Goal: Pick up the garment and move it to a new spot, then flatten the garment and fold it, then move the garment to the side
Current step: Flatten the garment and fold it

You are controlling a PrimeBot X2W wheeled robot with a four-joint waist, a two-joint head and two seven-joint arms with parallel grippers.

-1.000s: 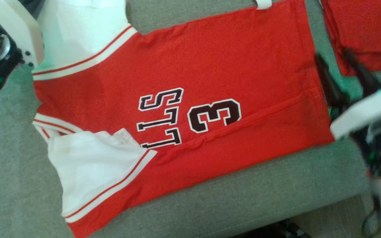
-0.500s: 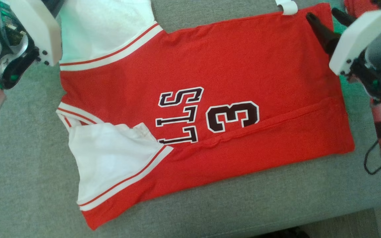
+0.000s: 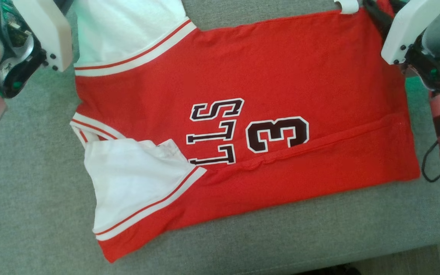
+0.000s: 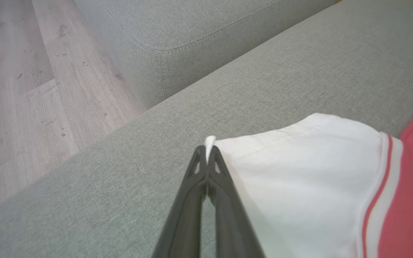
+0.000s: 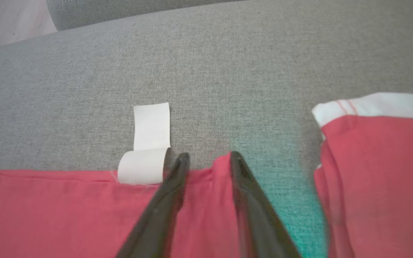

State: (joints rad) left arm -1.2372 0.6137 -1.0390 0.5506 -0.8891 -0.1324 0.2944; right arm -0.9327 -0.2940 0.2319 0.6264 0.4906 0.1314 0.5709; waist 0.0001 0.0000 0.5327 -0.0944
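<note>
Red, white-sleeved jersey (image 3: 243, 68) flat on sofa (image 3: 33, 191); left end effector (image 4: 206, 152) tight on sleeve (image 4: 299, 179), right end effector (image 5: 208, 159) part-open astride hem (image 5: 48, 175).

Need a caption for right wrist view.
Right gripper straddling the red jersey hem beside its white tag, on grey sofa.

We count two red garments: one jersey (image 3: 281, 76), one second garment (image 5: 378, 172) just beside it. One white tag (image 5: 145, 157) at the jersey's edge, one sofa (image 3: 33, 191) beneath it.

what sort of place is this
Probably a living room or home-like test space: a grey fabric sofa with stitched cushions, wood-look plank floor beside it, and a red jersey spread on the seat.
</note>
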